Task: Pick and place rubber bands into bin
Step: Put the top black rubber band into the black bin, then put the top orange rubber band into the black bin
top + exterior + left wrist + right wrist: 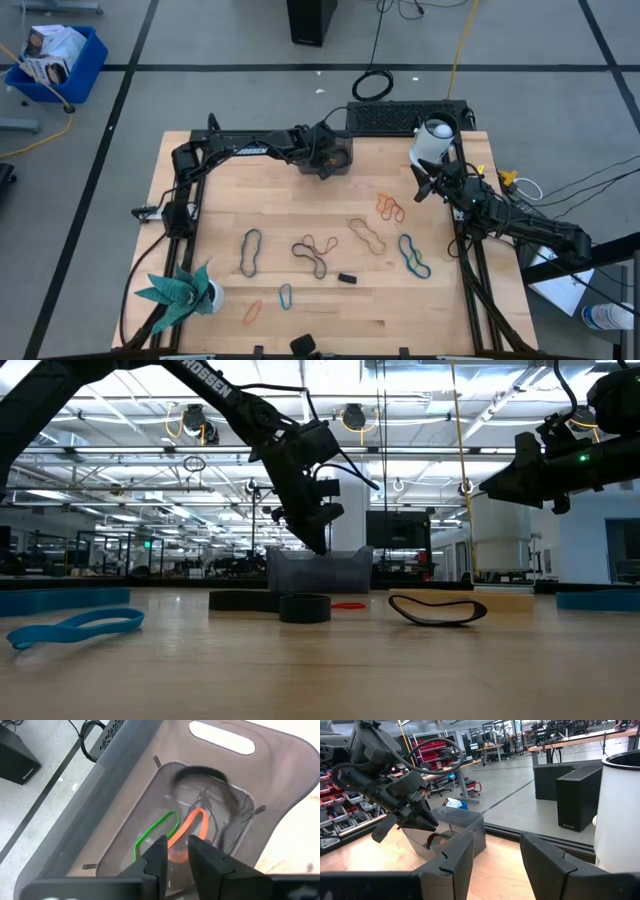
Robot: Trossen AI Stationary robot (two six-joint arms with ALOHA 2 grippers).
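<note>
The left end effector hangs over the dark grey bin at the far edge of the tabletop, its fingers slightly apart above an orange rubber band and a green rubber band lying inside. The right end effector waits open, raised at the right side. Other rubber bands lie scattered on the wood.

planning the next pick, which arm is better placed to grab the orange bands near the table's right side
Right. The right gripper hangs open beside the orange rubber bands, while the left gripper is over the dark grey translucent plastic bin, fingers nearly closed by an orange band inside it.
</note>
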